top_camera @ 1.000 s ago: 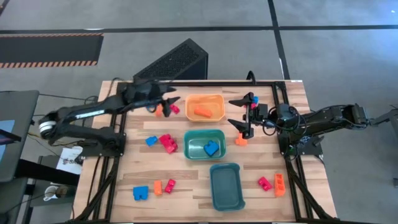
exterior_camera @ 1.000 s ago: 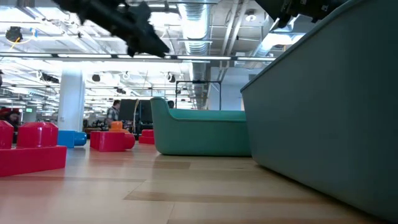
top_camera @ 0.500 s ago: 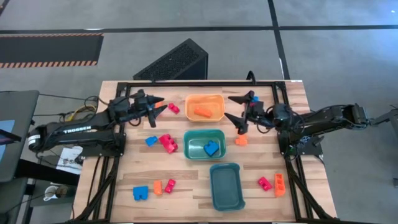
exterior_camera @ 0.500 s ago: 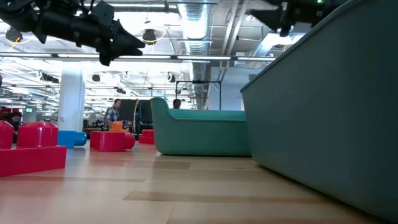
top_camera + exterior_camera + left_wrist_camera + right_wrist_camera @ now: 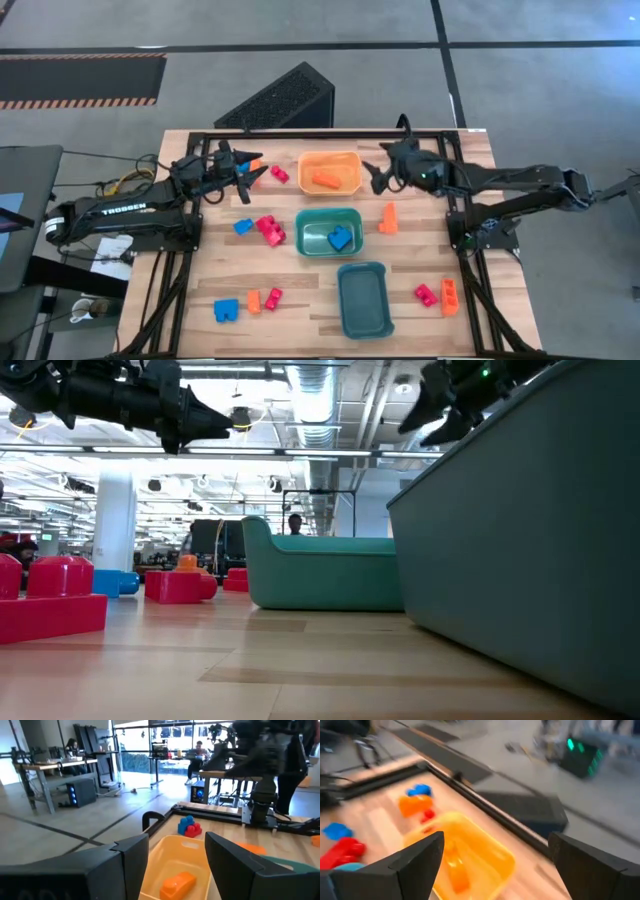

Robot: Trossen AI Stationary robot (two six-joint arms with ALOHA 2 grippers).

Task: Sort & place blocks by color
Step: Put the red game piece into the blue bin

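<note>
Blocks (image 5: 270, 229) lie scattered; left gripper (image 5: 247, 173) half open, right gripper (image 5: 376, 175) spread wide (holding nothing visible).

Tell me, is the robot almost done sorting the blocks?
Not nearly. Done: one orange block lies in the orange tray and one blue block in the green tray. In hand: nothing; the left gripper and right gripper are open and empty, either side of the orange tray. Left: many loose blocks on the table; the teal tray holds none.
</note>
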